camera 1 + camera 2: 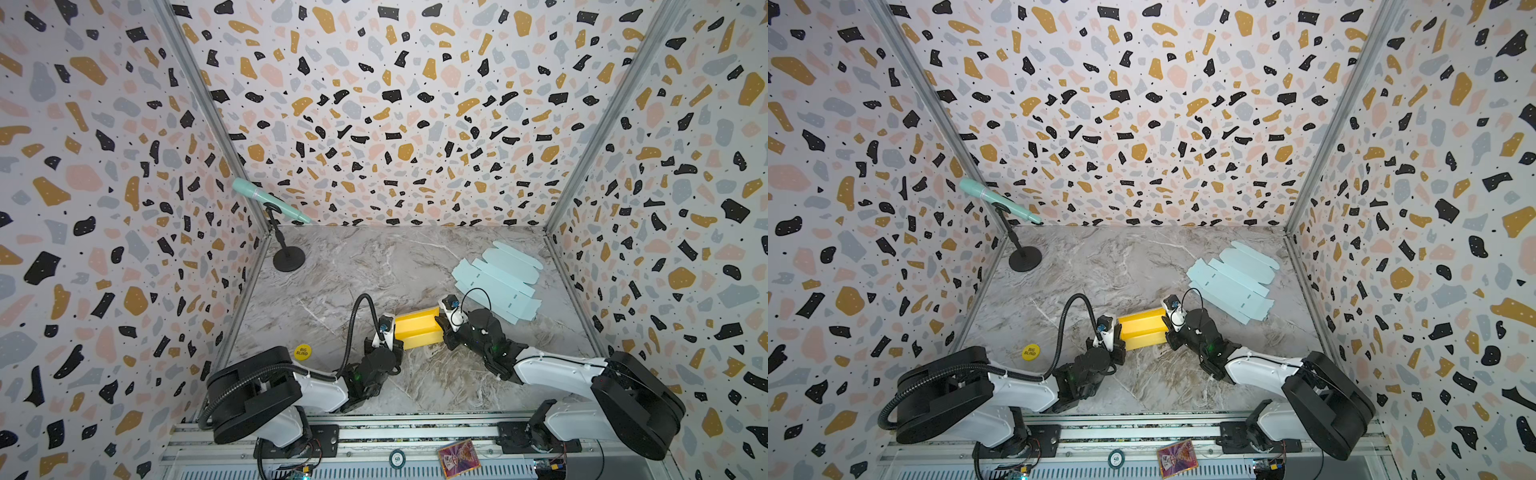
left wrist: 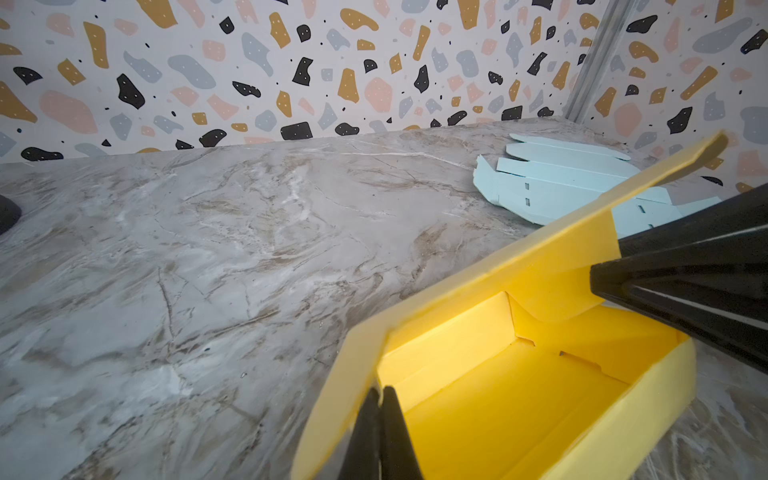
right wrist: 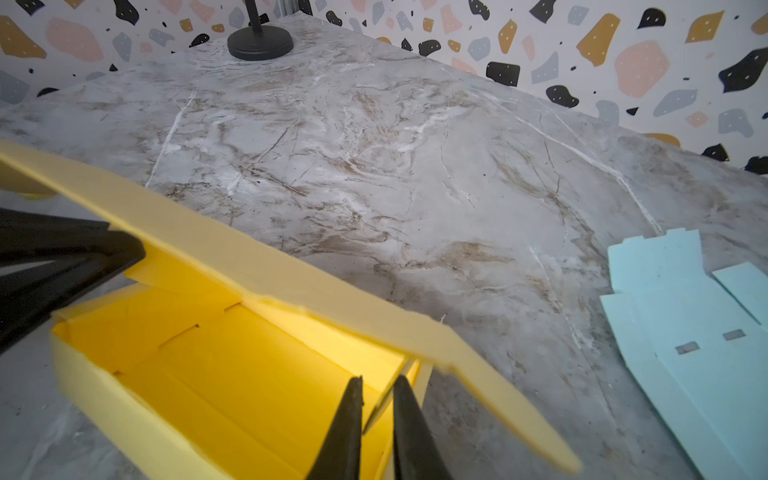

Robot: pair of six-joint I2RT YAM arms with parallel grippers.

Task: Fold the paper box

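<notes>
Late in the fold, by the look of it. Yellow paper box (image 1: 417, 330) down on the marble-patterned bench (image 1: 353, 270), near the front and about mid-width in both top views. Already standing as a tray: long walls and short end walls up, inside bare. Long yellow lid panel (image 2: 582, 232) not yet down: raised along the far long wall, leaning over the open tray.

Held lengthwise between the two arms, one at each short end. Left fingers (image 2: 395, 432) pressed tight together on one end wall, one inside the tray and one outside: clamped on the box. Right fingers (image 3: 349, 424) astride the opposite end wall, with a narrow gap between them and the thin wall edge in it. Pinching or just let go: cannot tell.

Step in hand, as judged: steadying the formed tray ahead of closing it. Next, most likely: bringing the lid down over the tray and tucking its free edge inside the near long wall. Calls for keeping one end pinned, to stop any sliding on the smooth bench. Calls also for freeing the other fingers, lifting them clear of the end wall and taking them behind the lid to push it forward and down. Worth clearing the tray's inside first, to avoid blocking the lid.

Well apart, toward the right rear: flat light-blue paper box blanks (image 1: 494, 282), touched by neither arm.
</notes>
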